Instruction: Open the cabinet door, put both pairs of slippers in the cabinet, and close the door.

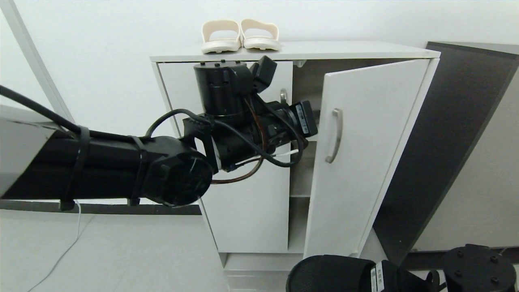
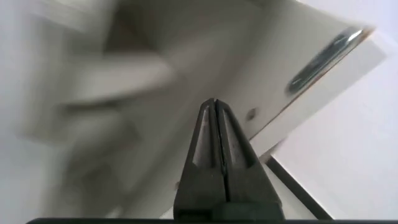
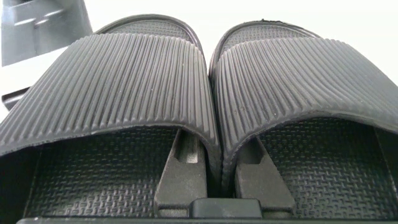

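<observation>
The white cabinet [image 1: 251,211] has its right door [image 1: 365,162] swung partly open; the left door stays closed. A cream pair of slippers [image 1: 240,36] rests on the cabinet's top. My left arm stretches to the gap beside the open door's edge. In the left wrist view my left gripper [image 2: 216,112] is shut with nothing in it, close to the inner side of the door [image 2: 292,43]. Low at the front right, my right gripper [image 3: 217,177] is shut on the inner sides of a black pair of slippers [image 3: 143,81] [image 1: 330,273], its fingers [image 3: 180,177] tucked under the straps.
A piece of furniture with a dark side stands against the wall right of the cabinet, close to the open door. A thin cable [image 1: 69,247] trails over the floor at the left. Shelves [image 1: 300,194] show inside the opening.
</observation>
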Robot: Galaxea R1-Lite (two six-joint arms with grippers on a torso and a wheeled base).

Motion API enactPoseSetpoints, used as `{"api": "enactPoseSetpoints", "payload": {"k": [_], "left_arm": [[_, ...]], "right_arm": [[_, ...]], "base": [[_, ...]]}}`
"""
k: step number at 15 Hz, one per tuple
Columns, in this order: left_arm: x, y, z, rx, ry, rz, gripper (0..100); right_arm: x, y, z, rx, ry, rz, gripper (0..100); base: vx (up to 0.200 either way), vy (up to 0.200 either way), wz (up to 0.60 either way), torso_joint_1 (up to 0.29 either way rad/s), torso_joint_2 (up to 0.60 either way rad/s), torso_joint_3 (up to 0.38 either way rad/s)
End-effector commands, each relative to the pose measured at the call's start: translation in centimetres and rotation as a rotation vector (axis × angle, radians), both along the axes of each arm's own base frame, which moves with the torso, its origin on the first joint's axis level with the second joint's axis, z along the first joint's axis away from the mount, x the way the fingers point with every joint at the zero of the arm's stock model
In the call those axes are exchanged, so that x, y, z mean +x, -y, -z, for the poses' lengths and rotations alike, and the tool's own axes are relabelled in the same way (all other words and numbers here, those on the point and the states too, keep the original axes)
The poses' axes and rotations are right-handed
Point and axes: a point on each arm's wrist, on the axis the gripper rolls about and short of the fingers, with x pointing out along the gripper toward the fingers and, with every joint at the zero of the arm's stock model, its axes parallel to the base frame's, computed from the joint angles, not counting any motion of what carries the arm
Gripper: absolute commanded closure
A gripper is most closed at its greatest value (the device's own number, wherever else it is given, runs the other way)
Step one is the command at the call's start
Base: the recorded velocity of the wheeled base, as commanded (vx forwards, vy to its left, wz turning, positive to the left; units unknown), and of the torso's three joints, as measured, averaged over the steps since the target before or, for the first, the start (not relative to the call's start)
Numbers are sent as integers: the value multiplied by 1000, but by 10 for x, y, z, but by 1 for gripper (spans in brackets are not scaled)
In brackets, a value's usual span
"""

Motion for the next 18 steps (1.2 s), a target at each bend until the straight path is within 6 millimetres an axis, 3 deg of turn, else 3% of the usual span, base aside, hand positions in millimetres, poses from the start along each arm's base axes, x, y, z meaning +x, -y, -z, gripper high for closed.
{"api": "enactPoseSetpoints", "payload": {"k": [1, 3, 9, 12, 14, 16, 17, 18], "left_arm": [[-33, 11, -5, 2, 3, 79, 100], [-47, 16, -6, 8, 13, 116, 100], [-43, 13, -4, -6, 35, 100, 100], [-37, 7, -5, -17, 46, 77, 100], [-30, -12, -2, -27, 61, 26, 100], [-33, -47, -4, -37, 74, -46, 100], [-34, -48, -5, -38, 75, -49, 100], [-47, -89, -14, -45, 92, -129, 100]], "right_arm": [[-8, 0, -1, 2, 1, -29, 100], [-16, 1, -2, 10, 7, -66, 100], [-17, 1, -2, 9, 7, -70, 100], [-16, 1, -1, 7, 5, -68, 100], [-15, 1, -2, 7, 6, -59, 100], [-4, -2, -4, 19, 9, -14, 100], [-3, -2, -4, 18, 10, -10, 100], [24, -5, -7, 18, 33, 140, 100]], "base": [[-200, 0, 0, 2, 2, 7], [-200, 0, 0, 0, 2, 5], [-200, 0, 0, 0, 2, 4], [0, 0, 0, 0, 0, 0], [0, 0, 0, 0, 0, 0], [0, 0, 0, 0, 0, 0], [0, 0, 0, 0, 0, 0], [0, 0, 0, 0, 0, 0]]}}
